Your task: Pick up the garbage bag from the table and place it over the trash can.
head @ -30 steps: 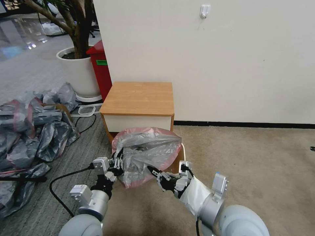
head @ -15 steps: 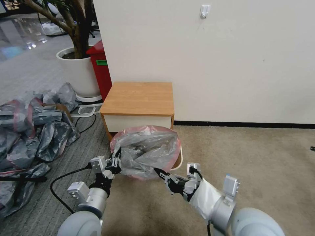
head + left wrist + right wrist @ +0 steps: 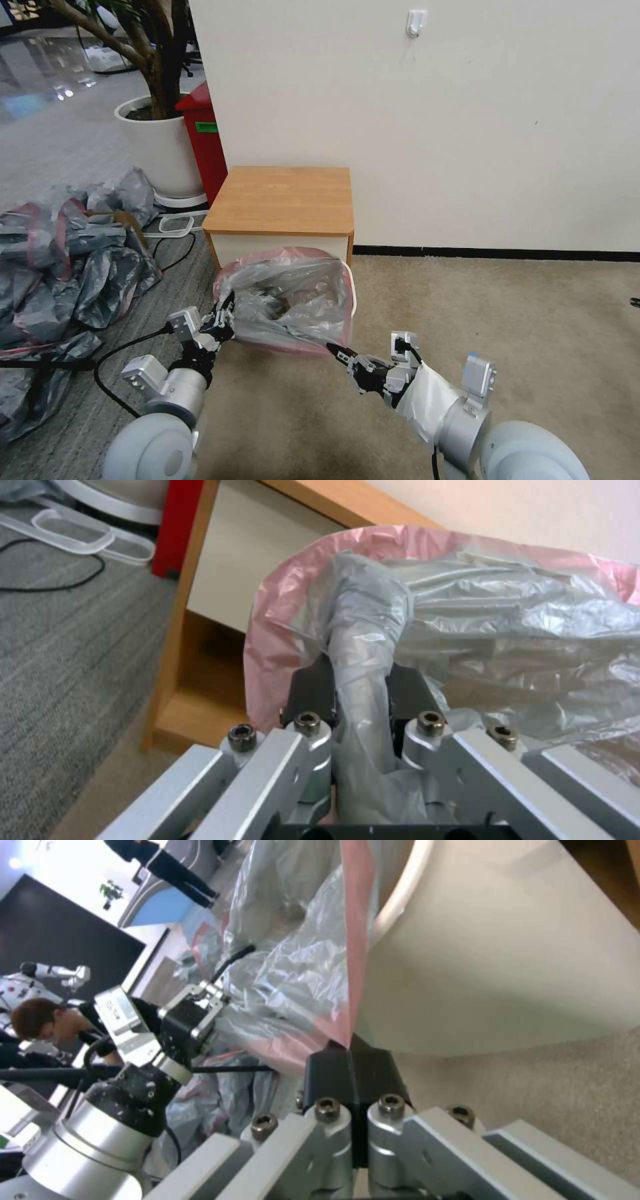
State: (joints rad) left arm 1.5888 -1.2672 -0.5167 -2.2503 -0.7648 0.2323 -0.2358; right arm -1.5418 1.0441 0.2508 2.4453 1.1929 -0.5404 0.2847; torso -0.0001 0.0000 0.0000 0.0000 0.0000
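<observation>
The garbage bag [image 3: 287, 300], translucent grey with a pink rim band, is spread mouth-up over the trash can in front of the table [image 3: 283, 200]. The bag hides most of the can in the head view. Its cream wall and rolled rim [image 3: 500, 965] show beside the pink band in the right wrist view. My left gripper [image 3: 223, 320] is shut on a bunched fold of the garbage bag [image 3: 363, 630] at the bag's left side, as the left gripper [image 3: 360, 677] shows up close. My right gripper [image 3: 337, 350] is shut on the pink rim at the near right corner, where the right gripper [image 3: 350, 1060] pinches the band's edge.
A large heap of grey-and-pink bags [image 3: 60, 253] covers the floor at the left, with a black cable [image 3: 120, 353] trailing near my left arm. A tall red bin [image 3: 203, 140] and a white plant pot [image 3: 157, 147] stand behind the table. Open carpet lies to the right.
Both grippers have moved apart with the bag. The bag now sits lower, and its mouth is spread wider over the can.
</observation>
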